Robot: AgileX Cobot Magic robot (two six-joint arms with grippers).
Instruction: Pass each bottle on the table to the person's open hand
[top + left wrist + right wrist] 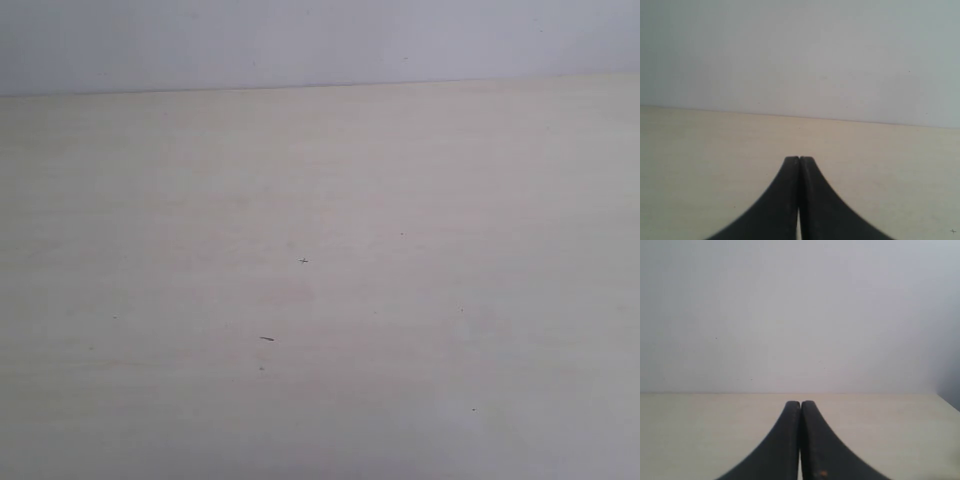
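Observation:
The pale beige table [320, 300] fills the exterior view, bare but for a few tiny dark specks. No bottles show in any view, and the person's open hand is out of view too. My left gripper [799, 159] is shut, its black fingers pressed together over the tabletop with nothing between them. My right gripper [800, 403] is shut the same way, empty, facing the far edge of the table. Neither arm shows in the exterior view.
A plain pale grey wall [320, 40] stands behind the table's far edge [320, 88]. In the right wrist view the table's end [947, 402] shows at one side.

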